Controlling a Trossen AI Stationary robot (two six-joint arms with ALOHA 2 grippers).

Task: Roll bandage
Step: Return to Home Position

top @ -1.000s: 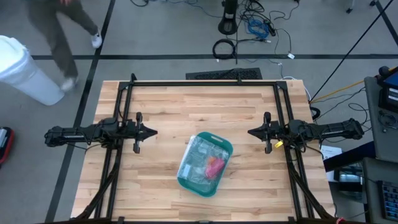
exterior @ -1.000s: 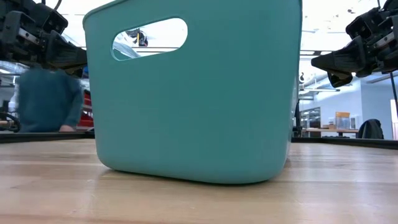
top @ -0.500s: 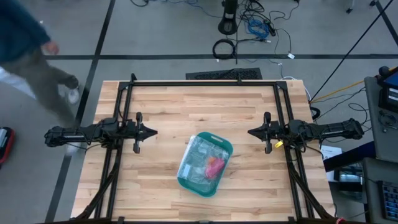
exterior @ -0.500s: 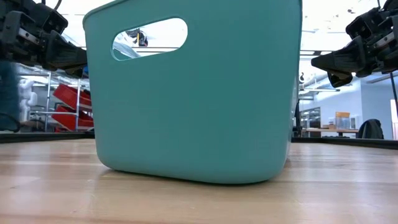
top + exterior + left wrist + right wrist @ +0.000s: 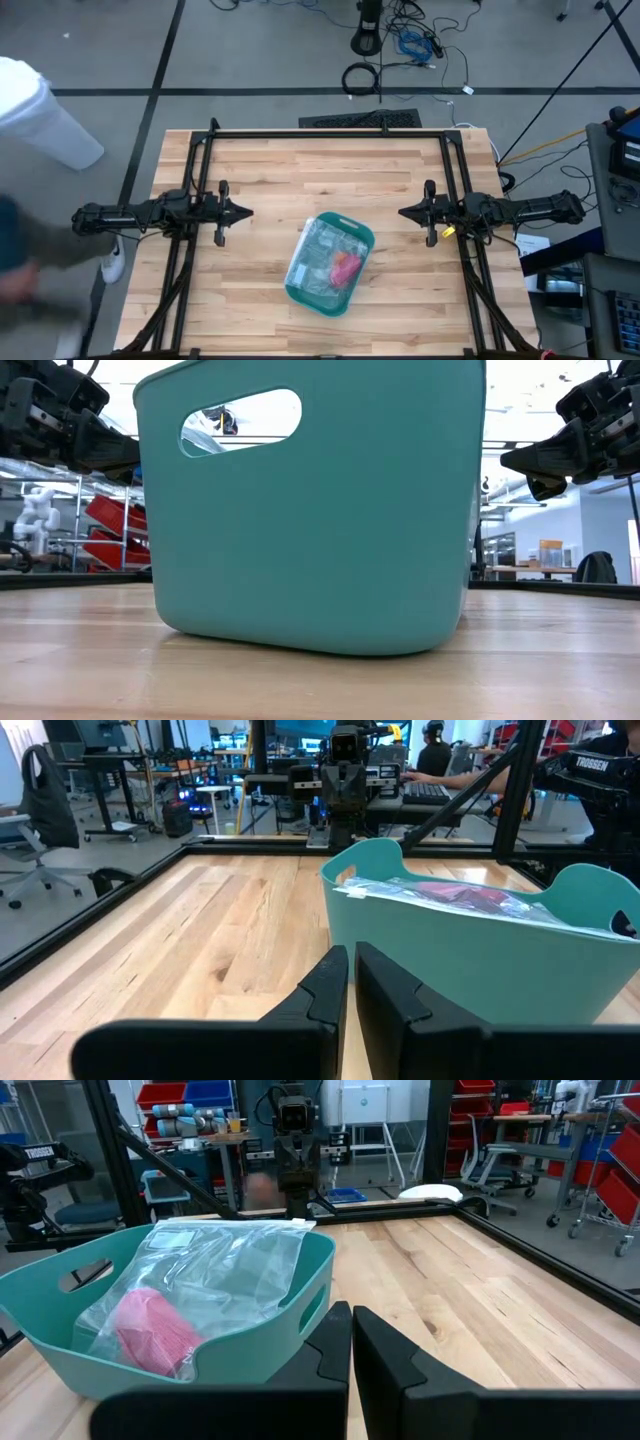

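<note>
Left side of the bench (image 5: 300, 160): left claw (image 5: 245, 211) aloft, fingers together, grips nothing. Centre: teal bin (image 5: 320, 530) upright on the wood, with clear zip bag (image 5: 322, 250) and pink bandage roll (image 5: 344, 268) inside. Right side: right claw (image 5: 404, 212) aloft, likewise closed and empty.

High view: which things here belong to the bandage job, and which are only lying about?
Job: green bin, mid-table; transparent zip bag inside it; pink roll in the bag; left gripper and right gripper, both shut, one on each side of the bin, apart from it.
Lying about: white bucket, floor cables, a person beside the table.
</note>
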